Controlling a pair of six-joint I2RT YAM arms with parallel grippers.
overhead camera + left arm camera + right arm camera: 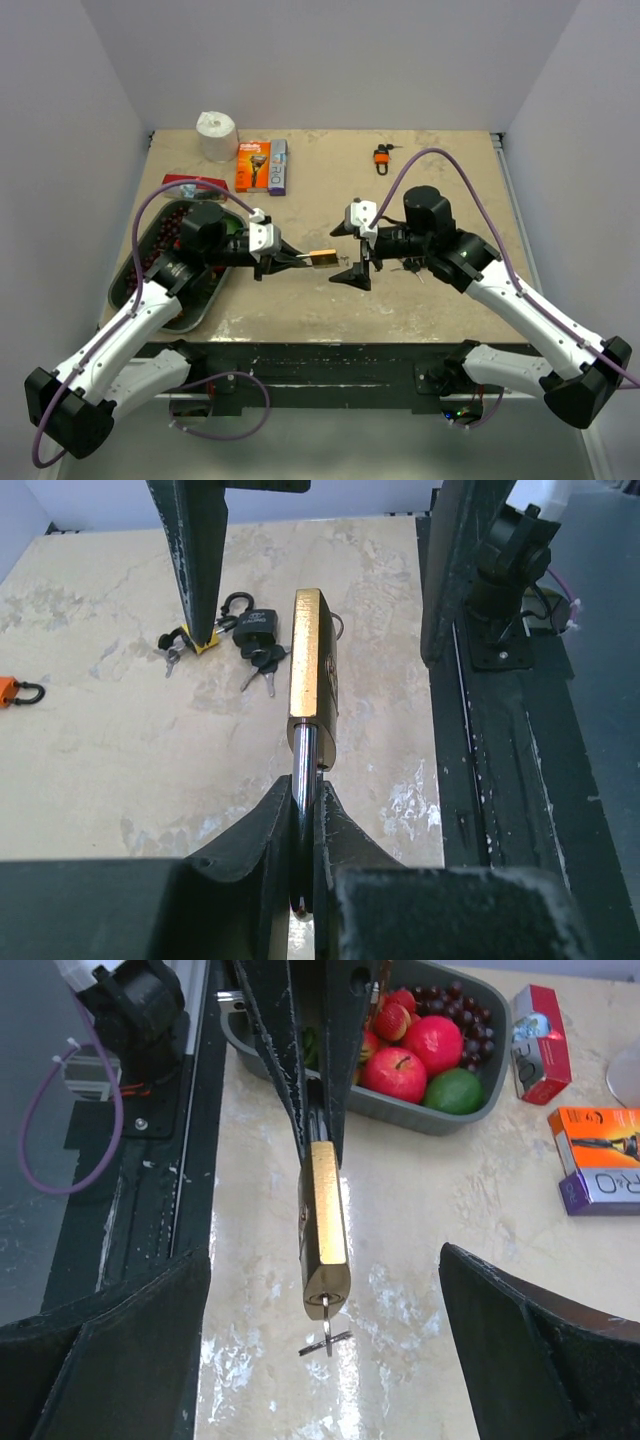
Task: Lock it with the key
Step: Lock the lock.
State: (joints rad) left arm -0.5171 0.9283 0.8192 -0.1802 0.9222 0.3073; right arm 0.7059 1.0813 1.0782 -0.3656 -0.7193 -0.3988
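**Brass padlock (322, 258) pinched above the bench, key (326, 1328) in its keyhole**

The left jaws are pressed together on the silver shackle (303, 755) of the brass padlock. They hold it clear of the beige bench (450, 200), between the two arms, with the lock body pointing toward the right arm. The small key sits in the keyhole at the padlock's free end. In the right wrist view its bow hangs just below the brass body. The right jaws are spread wide, one finger on either side of the keyed end, touching neither the lock nor the key. Whether the shackle is latched cannot be told.

On the bench beyond, a black padlock (255, 630) with keys lies just beside a yellow padlock (200, 642), which is partly hidden by one of the right arm's fingers. An orange padlock (381, 156) lies well apart, near the far edge. At the left side a grey tray (420, 1120) holds dark grapes (465, 1005), red apples (395, 1070) and a lime (455, 1090). Behind the tray lie a red carton (195, 185), an orange razor box (254, 166) and a white paper roll (216, 135).
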